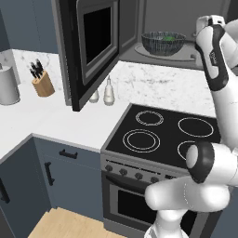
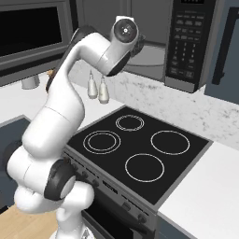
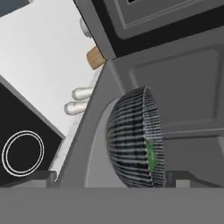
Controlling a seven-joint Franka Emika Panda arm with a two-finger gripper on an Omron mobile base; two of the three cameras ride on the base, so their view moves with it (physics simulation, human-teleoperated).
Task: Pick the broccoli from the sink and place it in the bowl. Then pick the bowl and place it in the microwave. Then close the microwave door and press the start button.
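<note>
The black microwave (image 1: 186, 18) hangs above the stove with its door (image 1: 90, 46) swung wide open to the left. Inside, on the grey floor, stands the dark speckled bowl (image 1: 162, 42) with the green broccoli (image 1: 171, 38) lying in it. In the hand view, which is rolled sideways, the bowl (image 3: 131, 140) and the broccoli (image 3: 151, 155) lie just ahead of my gripper (image 3: 111, 177). The gripper is open, with nothing held between its fingers. My arm reaches up to the microwave's opening. The microwave's button panel (image 2: 186, 42) faces the right base view. The sink is out of view.
A black cooktop (image 1: 162, 135) lies directly under the microwave. Two pale shakers (image 1: 108, 91) stand on the marble counter by the door's lower edge. A knife block (image 1: 42, 83) and a grey canister (image 1: 8, 86) sit further left.
</note>
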